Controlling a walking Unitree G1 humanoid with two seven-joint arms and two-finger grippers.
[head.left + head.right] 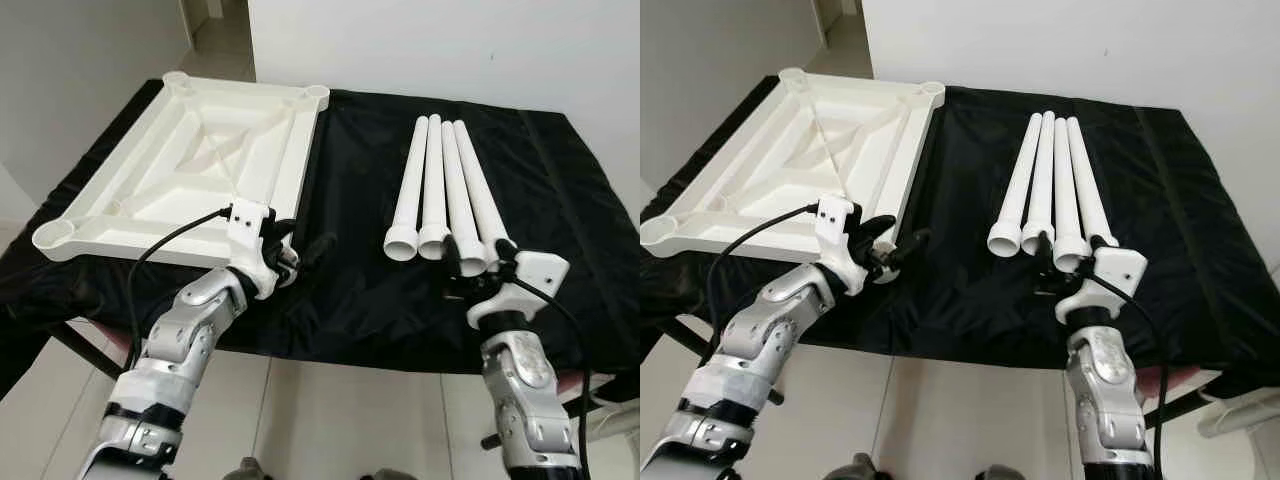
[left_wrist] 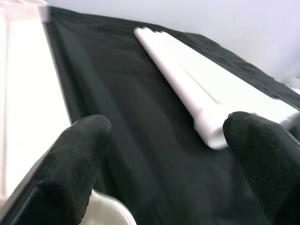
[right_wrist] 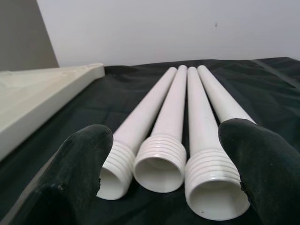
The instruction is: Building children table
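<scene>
Four white legs (image 1: 445,190) lie side by side on the black cloth (image 1: 360,290), right half of the table. Long axes run roughly 12 to 6 o'clock, fanned a little: far tips bunched together, near ends spread. Open ribbed ends point at 6, toward the robot; plain tips point at the wall (image 1: 450,40). The legs touch or nearly touch each other along their length.

The white tabletop (image 1: 190,165) lies upside down on the left half, ribs up, a round socket at each corner; its near-left corner lies over the cloth. It sits well apart from the legs, with bare cloth between.

The right gripper (image 3: 168,187) sits at 6 o'clock of the legs, just in front of their ribbed ends, fingers (image 3: 79,178) spread wide, holding nothing. Its wrist view looks straight down the tubes: three open mouths between the fingers, the fourth leg running behind the other finger; tabletop edge off to one side.

The left gripper (image 1: 300,255) is at the tabletop's near-right corner, fingers pointing about 2 o'clock toward the legs, wide apart, holding nothing. Its wrist view shows the legs lying across the cloth and a ribbed round bit of the tabletop right under one finger (image 2: 65,173); contact unclear.

Tiled floor (image 1: 330,420) below the table edge.
</scene>
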